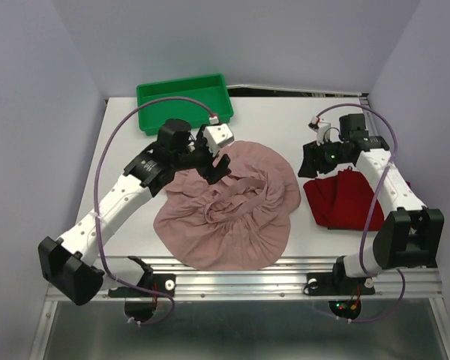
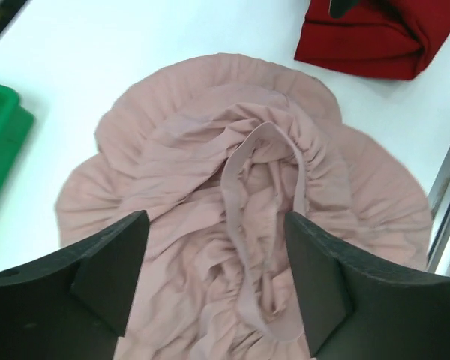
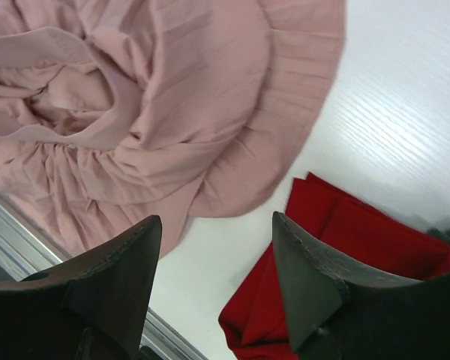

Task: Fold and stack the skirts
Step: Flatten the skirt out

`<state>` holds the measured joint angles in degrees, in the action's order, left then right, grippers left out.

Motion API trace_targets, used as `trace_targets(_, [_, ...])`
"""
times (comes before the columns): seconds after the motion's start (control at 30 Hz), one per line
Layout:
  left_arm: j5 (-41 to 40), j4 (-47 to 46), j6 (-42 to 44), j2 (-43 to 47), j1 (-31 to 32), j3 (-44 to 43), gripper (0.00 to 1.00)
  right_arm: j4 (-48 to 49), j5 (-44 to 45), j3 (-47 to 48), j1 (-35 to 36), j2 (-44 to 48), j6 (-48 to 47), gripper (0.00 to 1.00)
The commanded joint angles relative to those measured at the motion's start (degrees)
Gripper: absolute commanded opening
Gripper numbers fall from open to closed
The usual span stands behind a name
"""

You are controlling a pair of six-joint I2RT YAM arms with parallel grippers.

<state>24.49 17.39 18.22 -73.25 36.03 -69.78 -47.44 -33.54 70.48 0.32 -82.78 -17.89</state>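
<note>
We start with the dusty pink skirt [image 1: 229,206]. It lies at the middle of the table [image 1: 285,112] as a rumpled round, ruffle tiers fanned outward and its elastic waistband [image 2: 232,217] looped loosely on top near the centre. We judge it is not yet folded: the hem makes a nearly full circle, and no straight fold edge shows. Its 6 o'clock hem reaches the aluminium rail [image 1: 247,274] at the table's near edge.

At its 3 o'clock, just beside it but not touching, sits the dark red skirt [image 1: 341,199]. It is a compact bundle with doubled layers, so we take it as already folded and as the likely base for the stack.

The left gripper [image 2: 216,217] hovers over the pink skirt's 11 o'clock portion. Its fingers are spread wide with nothing between them, and the wrist view looks slantwise down on the waistband. We read that pose as lining up a pinch on the band or upper tier. The right gripper [image 3: 215,221] hangs above the red skirt's 11 o'clock corner. Its jaws are parted and also empty, with bare table and both cloths visible below. From there it could reach the pink hem on its 3 o'clock side.

Further out, at 11 o'clock from the pink skirt, the green plastic tray [image 1: 184,97] sits at the table's far edge. It is clear of the cloth.
</note>
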Motion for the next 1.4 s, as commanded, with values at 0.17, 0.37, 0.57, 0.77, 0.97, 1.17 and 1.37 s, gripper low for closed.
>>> trace_targets(0.17, [12.42,15.93,21.23,5.92,-6.67,13.87,0.72,9.98,4.44,-0.08,16.72,-0.97,-11.63,0.63])
trace_targets(0.37, [14.53,11.71,21.25,9.27,-7.55,19.85,0.72,12.73,1.38,2.55,19.45,-5.98,-22.53,0.60])
trace_targets(0.57, [14.36,11.09,19.31,7.60,-7.82,19.15,0.72,5.43,-2.75,4.14,20.60,-9.50,-33.95,0.57])
trace_targets(0.77, [14.53,8.46,16.59,5.93,-8.52,18.71,0.75,6.92,-3.55,1.33,22.88,-8.71,-38.36,0.57])
trace_targets(0.97, [14.53,7.49,15.18,4.88,-10.01,18.45,0.75,6.05,-2.67,1.77,24.64,-10.11,-41.08,0.56])
trace_targets(1.17, [15.41,8.10,14.65,3.38,-12.47,17.66,0.76,5.95,-0.57,0.28,26.40,-11.61,-44.07,0.56])
trace_targets(1.37, [15.41,9.77,15.71,3.55,-13.27,16.69,0.79,6.22,1.37,0.27,26.93,-12.49,-45.39,0.67])
